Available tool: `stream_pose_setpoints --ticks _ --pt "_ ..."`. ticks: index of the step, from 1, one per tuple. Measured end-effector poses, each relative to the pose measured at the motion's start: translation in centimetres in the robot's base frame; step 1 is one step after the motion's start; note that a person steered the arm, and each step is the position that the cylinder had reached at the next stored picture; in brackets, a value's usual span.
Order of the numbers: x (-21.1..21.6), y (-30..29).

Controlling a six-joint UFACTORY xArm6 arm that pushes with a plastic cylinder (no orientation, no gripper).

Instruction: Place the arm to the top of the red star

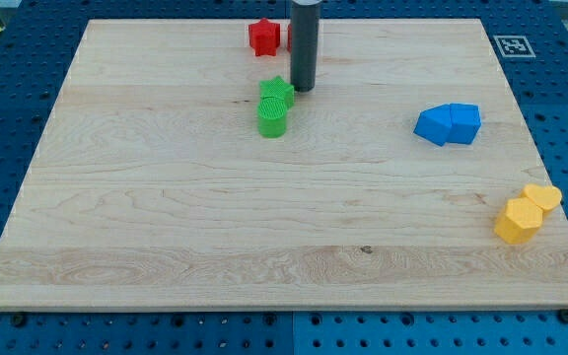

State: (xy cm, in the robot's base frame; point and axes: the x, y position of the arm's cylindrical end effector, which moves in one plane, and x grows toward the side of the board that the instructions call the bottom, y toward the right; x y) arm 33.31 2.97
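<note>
The red star lies near the view's top edge of the wooden board, a little left of centre. A second red block sits just to its right, mostly hidden behind my rod. My tip rests on the board below and to the right of the red star, right beside the green star. A green cylinder touches the green star from below.
Two blue blocks sit together at the view's right. Two yellow blocks sit together near the right edge, lower down. A marker tag lies off the board's top right corner.
</note>
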Motion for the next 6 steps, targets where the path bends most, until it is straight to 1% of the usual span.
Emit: stream_pose_setpoints --ticks 1,2,4,6 --pt "0.0 3.2" --pt "-1.7 5.5" --pt "-9.9 7.7" --pt "-11.4 -1.9"
